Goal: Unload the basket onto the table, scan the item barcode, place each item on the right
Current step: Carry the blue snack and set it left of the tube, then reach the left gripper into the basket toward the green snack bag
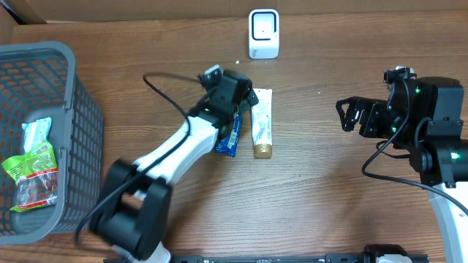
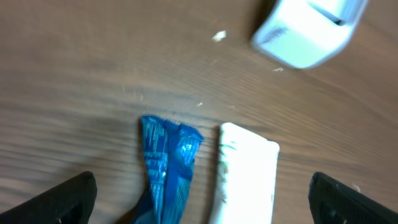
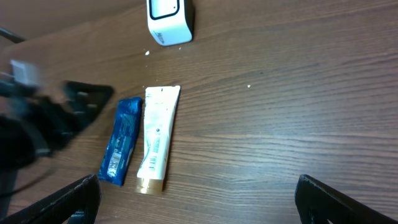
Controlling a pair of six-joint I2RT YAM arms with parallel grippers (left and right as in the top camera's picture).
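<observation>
Overhead: straight down, whole worktop. Left wrist: close above blue packet, white tube. Right wrist: farther, oblique; shares both, plus scanner.

On my screens: one white scanner, one white tube with a gold cap, one blue packet, one gray basket holding what I count as two bagged snacks, and two arms over one wooden table.
</observation>
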